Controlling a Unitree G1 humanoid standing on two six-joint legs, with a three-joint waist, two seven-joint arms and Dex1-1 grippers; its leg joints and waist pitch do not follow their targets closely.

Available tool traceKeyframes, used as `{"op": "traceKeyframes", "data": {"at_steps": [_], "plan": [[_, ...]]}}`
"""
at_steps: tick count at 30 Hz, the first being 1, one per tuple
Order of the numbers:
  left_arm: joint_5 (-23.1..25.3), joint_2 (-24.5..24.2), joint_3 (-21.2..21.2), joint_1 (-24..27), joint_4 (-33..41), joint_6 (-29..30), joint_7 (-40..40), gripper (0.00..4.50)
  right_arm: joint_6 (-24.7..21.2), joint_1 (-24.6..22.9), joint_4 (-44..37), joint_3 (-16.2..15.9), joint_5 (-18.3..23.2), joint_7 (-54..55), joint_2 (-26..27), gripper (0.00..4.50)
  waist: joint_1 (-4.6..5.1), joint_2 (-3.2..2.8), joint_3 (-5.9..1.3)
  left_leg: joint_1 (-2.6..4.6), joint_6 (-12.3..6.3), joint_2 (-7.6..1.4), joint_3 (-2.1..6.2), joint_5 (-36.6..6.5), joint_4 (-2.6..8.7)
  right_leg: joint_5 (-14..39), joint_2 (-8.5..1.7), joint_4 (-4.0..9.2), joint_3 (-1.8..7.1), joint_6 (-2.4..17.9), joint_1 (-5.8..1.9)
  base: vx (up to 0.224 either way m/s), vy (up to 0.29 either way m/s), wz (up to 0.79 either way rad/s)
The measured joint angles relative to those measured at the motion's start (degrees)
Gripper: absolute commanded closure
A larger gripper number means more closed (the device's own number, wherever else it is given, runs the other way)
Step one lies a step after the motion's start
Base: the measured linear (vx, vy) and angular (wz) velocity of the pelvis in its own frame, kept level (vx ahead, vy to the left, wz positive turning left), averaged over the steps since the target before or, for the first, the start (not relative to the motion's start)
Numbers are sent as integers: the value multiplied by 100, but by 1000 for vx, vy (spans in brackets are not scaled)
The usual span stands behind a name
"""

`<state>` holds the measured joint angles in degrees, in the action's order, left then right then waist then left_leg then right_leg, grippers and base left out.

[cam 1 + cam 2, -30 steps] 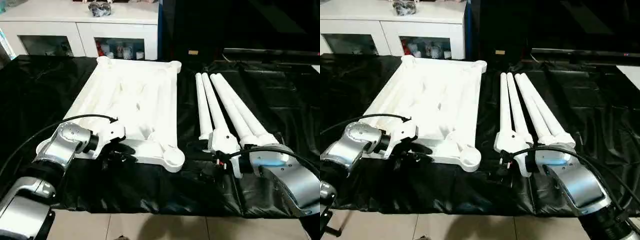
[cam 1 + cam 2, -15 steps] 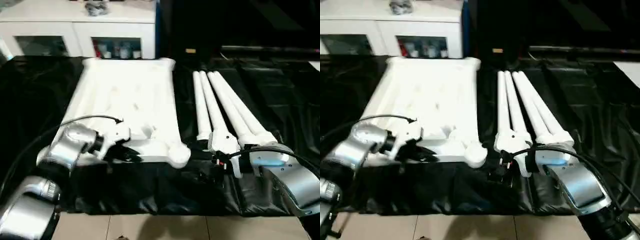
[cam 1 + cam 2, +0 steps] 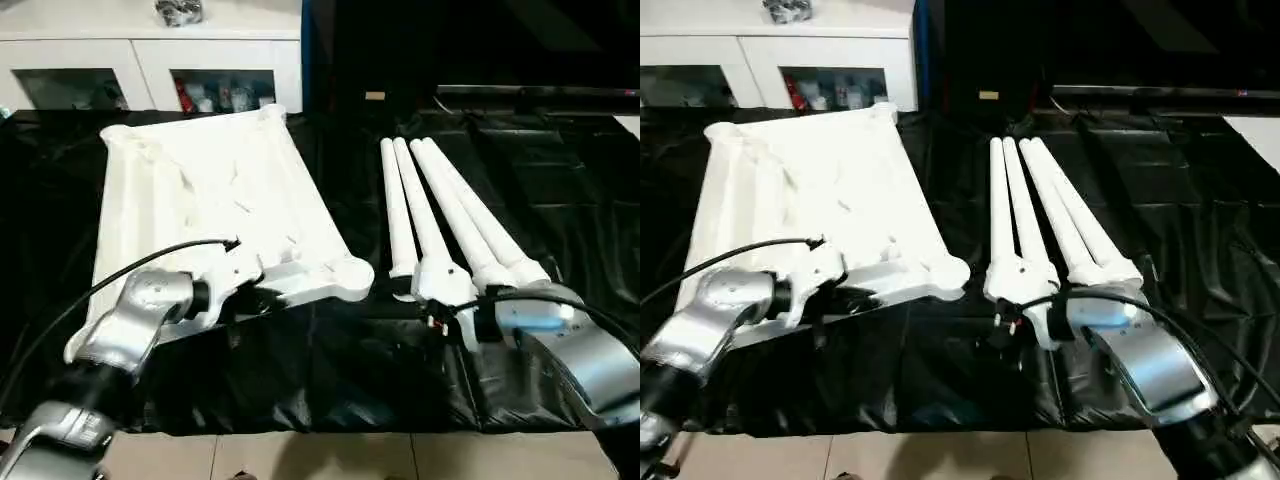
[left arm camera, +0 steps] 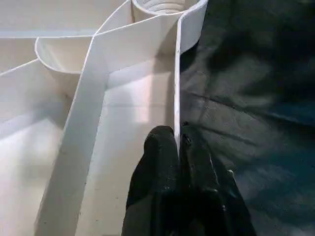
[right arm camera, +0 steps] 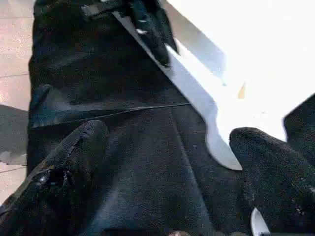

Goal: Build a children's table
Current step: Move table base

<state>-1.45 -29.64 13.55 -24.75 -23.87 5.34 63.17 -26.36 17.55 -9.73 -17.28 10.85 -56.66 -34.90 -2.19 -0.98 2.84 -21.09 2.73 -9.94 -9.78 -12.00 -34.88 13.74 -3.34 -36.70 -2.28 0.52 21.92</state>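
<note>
The left fingers point(image 4: 165, 162) pinch the table top's rim point(image 4: 177, 88) to turn it (right fingers point(image 5: 78, 157) are open, holding nothing).

The white tabletop point(image 3: 200, 210) lies upside down and skewed on the black sheet point(image 3: 330, 360), the left end effector point(image 3: 262, 293) at its near rim. Four legs point(image 3: 440, 215) lie side by side to its right.

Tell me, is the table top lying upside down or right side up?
Upside down. The table top shows its ribbed underside and an open corner socket facing up.
</note>
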Motion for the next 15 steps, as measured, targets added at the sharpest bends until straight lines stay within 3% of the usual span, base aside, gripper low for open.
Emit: {"op": "traceKeyframes", "data": {"at_steps": [2, 3, 4, 10, 12, 15], "plan": [[-4, -31, 0, 34, 60, -14, 31, 447, 25, 41, 26, 0, -17, 2, 2, 0, -27, 7, 4, -2, 0, 0, 0, 0, -1, 0, 0, 0, 0, 0, 1, 0, 0, 0], [-1, -33, 0, 36, 67, -14, 28, 405, 26, 43, 37, 0, -21, 2, 5, 0, -33, 10, 6, -1, -1, 0, -1, 0, -1, 0, 0, 0, 0, 0, 1, 0, 0, 0], [0, -37, 0, 35, 68, -14, 14, 393, 27, 43, 51, 0, -24, 4, 9, 0, -32, 11, 7, -1, 0, 0, -1, 0, -2, 0, 0, 0, 1, 0, 1, 0, 0, 0], [-107, -164, -250, 35, 84, -22, -86, 369, -45, 83, 115, 139, 35, 209, 198, 0, -28, 32, 21, 3, 16, -3, -2, 1, -3, 0, 0, -23, -1, 0, 4, 0, 0, 0], [-236, -272, -432, 33, 205, 41, -70, 369, -197, 185, 125, 228, 91, 336, 306, 0, -32, 31, 22, 6, 23, -3, -2, 1, -6, -1, 0, -29, 0, 1, 4, 0, 0, 0], [-533, -446, -799, -26, 549, 317, -22, 369, -910, 818, 599, 400, 22, 1013, 751, 0, 1, 33, 24, 8, 38, -4, -2, 17, -6, -12, 1, -33, 0, 19, 5, 0, 0, 0]]}}
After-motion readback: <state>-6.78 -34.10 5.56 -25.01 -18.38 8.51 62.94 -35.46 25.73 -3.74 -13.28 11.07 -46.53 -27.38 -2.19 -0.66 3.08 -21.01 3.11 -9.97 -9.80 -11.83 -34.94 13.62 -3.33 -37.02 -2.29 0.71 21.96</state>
